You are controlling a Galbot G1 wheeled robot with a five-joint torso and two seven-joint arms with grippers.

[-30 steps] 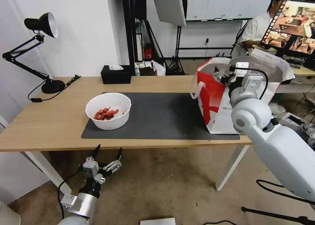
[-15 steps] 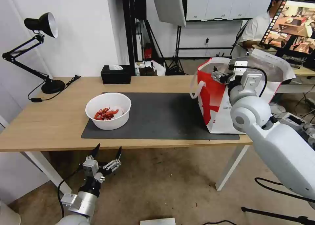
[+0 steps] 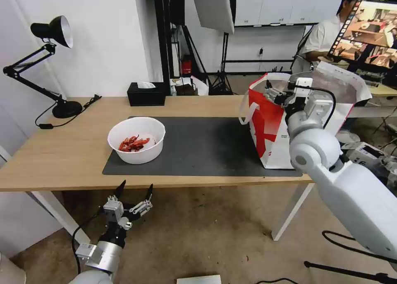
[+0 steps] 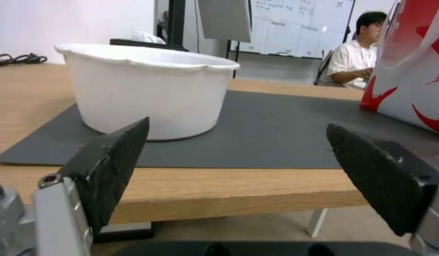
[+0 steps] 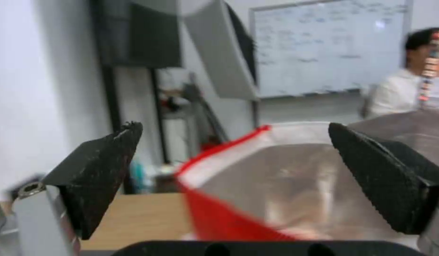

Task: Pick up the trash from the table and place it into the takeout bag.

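A: Fingers first. Right gripper spread wide, nothing between them, sitting at the mouth of the takeout bag. Left gripper also spread, empty, parked below the table edge.

B: Change vs a second ago?

A: Right gripper has lifted and slid toward the bag's left rim; it sat deeper inside before. Reads as backing out after a drop, my judgement. The foil lining is in the right wrist view; contents can't be made out.

B: Trash left?

A: White bowl with red crayfish shells, unmoved, on the dark mat, well apart from the bag. It looks like the last piece left on the table.

B: Left arm?

A: Hasn't moved; bowl just ahead of it.
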